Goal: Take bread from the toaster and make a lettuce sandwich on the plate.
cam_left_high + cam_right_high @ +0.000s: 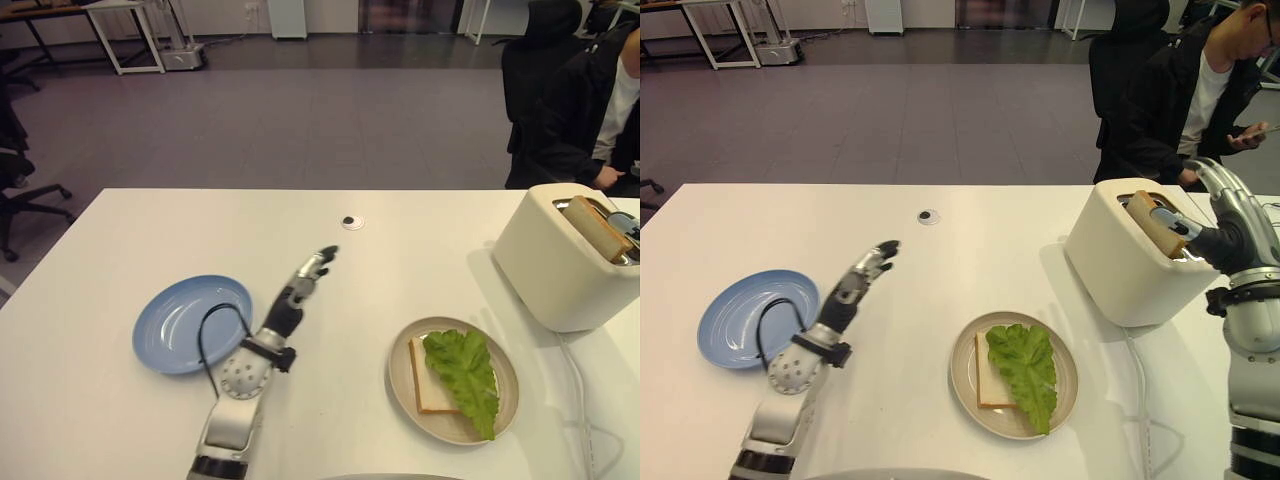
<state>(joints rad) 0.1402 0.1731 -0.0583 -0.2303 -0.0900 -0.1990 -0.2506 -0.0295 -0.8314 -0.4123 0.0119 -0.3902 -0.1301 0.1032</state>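
On the white desk (420, 250) two plates are counted. At the left a blue plate (165, 330) is seen bare, its right rim partly crossed by a black cable (203, 335) looping at the wrist. Just right of it the left hand (298, 288) is held over the desk, its fingers (318, 262) stretched out straight and close together, with nothing held. Farther back a small round white insert (352, 222) with a black spot is set in the desk; what it is cannot be made out.

Right of centre a beige plate (400, 385) carries one bread slice (428, 388), largely covered by one lettuce leaf (465, 375), which reaches the plate's near rim.

At the right one cream toaster (1120, 265) is stood; in the left eye view it is cut off by the frame edge. A second bread slice (1152, 222) is seen tilted and raised from the slot. In the right eye view the right hand (1205, 243) is shown at the toaster's top, its fingers (1170, 216) open at this slice. A white cord (582, 410) is trailed from the toaster toward the near edge.
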